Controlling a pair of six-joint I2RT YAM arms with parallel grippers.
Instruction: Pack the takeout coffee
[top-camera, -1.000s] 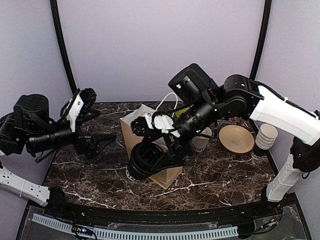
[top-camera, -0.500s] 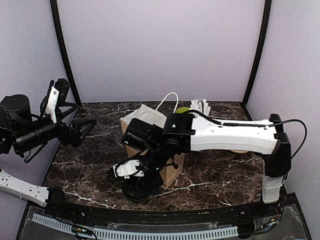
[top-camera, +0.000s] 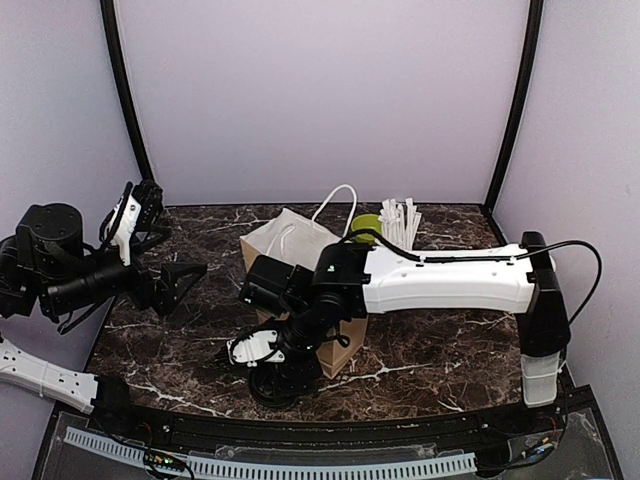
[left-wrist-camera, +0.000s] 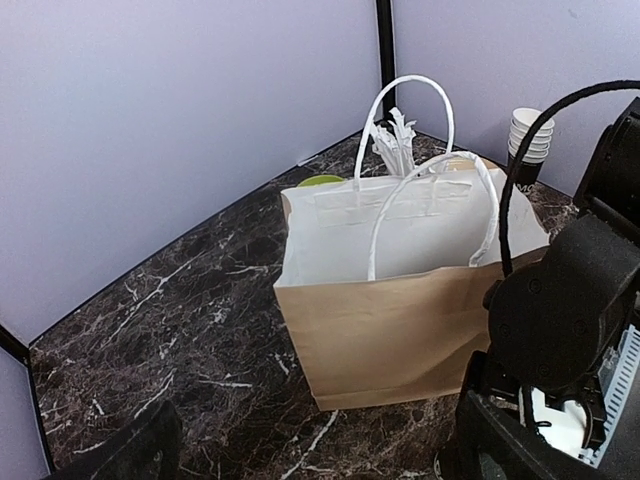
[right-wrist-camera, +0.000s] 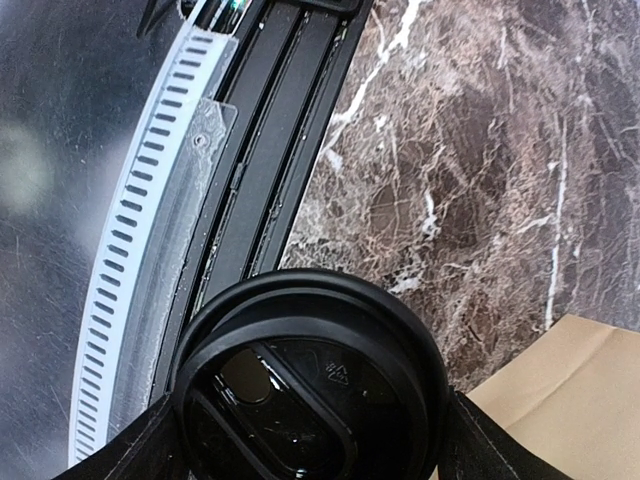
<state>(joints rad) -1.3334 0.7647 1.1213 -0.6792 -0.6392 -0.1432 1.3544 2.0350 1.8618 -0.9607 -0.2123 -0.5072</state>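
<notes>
One glossy black takeout coffee (top-camera: 275, 390) sits lower centre in the top view, clasped by the right gripper (top-camera: 265, 368) beside a boxy kraft bag (top-camera: 290, 245) on the veined marble table (top-camera: 430, 340). The left gripper (top-camera: 185, 283), at left, spreads wide.

Left wrist: the bag's (left-wrist-camera: 400, 320) matte brown face and looped white handles (left-wrist-camera: 410, 85) fill the centre.

Right wrist: the round lid (right-wrist-camera: 310, 390) lies bottom centre between both fingers (right-wrist-camera: 150, 445).

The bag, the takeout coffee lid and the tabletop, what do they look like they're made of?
Bag: matte brown kraft paper, white inside, creased at the folds.
Takeout coffee lid: probably plastic, glossy black with a moulded rim and an embossed mark.
Tabletop: dark, white-veined, slightly shiny; marble or a marble-look laminate, can't tell which.
</notes>
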